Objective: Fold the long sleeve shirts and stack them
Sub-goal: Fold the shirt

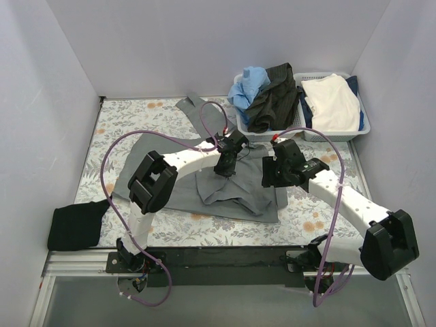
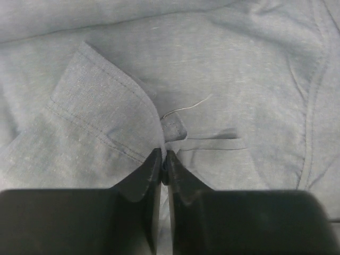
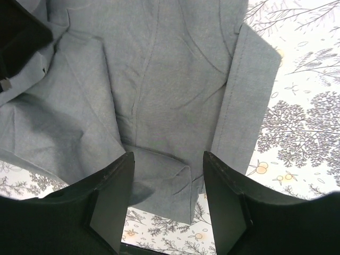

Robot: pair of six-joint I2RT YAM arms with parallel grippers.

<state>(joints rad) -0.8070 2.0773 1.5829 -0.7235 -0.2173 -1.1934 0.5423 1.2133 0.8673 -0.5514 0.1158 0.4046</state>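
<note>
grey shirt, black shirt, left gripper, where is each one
grey shirt (image 1: 238,201), top external view, its folded body
black shirt (image 1: 76,225), top external view, middle of the bundle
left gripper (image 2: 162,156), left wrist view, between its closed fingertips

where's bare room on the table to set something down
The tablecloth lies bare in the far left corner, between the grey shirt and the left wall, and in a near strip between that shirt's hem and the table edge, right of the black shirt. Crowded: the centre, under the grey shirt, and the far right corner, with the baskets.
</note>
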